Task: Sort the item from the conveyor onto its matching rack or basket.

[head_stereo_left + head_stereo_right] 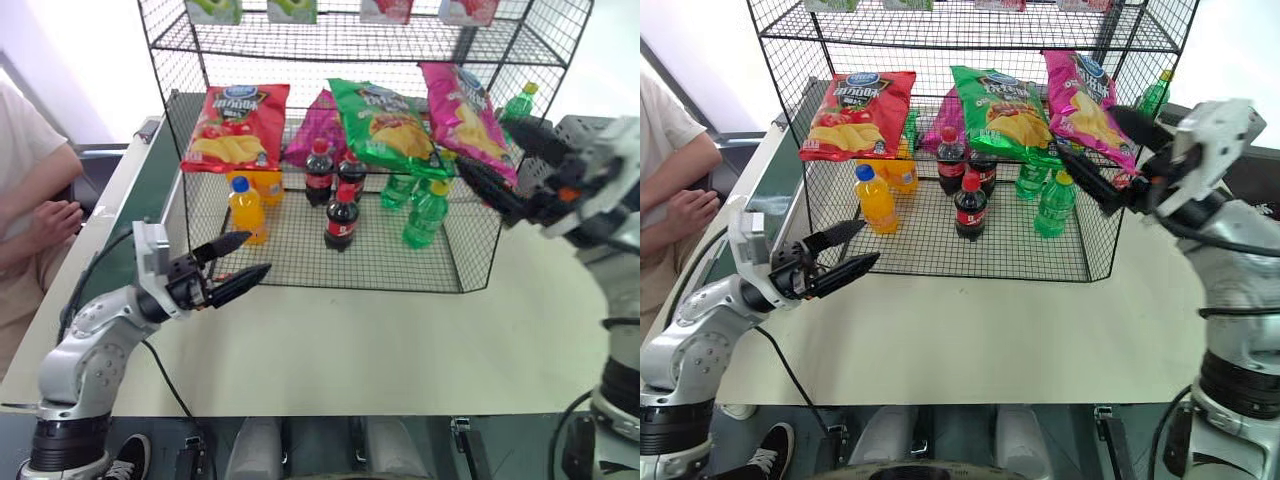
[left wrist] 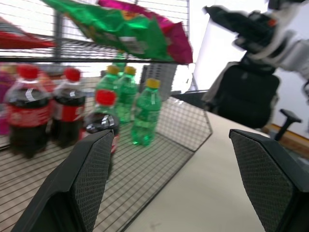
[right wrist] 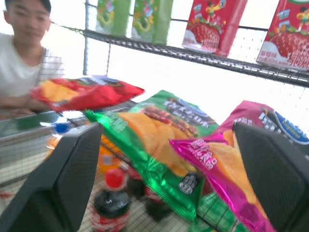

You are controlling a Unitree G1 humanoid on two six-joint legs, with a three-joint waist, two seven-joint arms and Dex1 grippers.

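Lying glossy and crinkled at the rack's [image 1: 330, 45] right end: pink crisp bag [image 1: 466, 112], lower edge hidden. Gaping wide, gripping nothing: right gripper [image 1: 497, 165], left gripper [image 1: 236, 262].

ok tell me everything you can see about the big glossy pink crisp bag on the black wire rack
The large glossy magenta-pink crisp bag looks like shiny plastic foil, printed with yellow crisps and a blue oval logo near its top end. It lies tilted on the middle shelf of the black wire-mesh rack, at the right end of the row, beside and touching the green crisp bag. Its lower end hangs past the shelf edge above the green bottles. The open right gripper sits just in front of it, not holding it.
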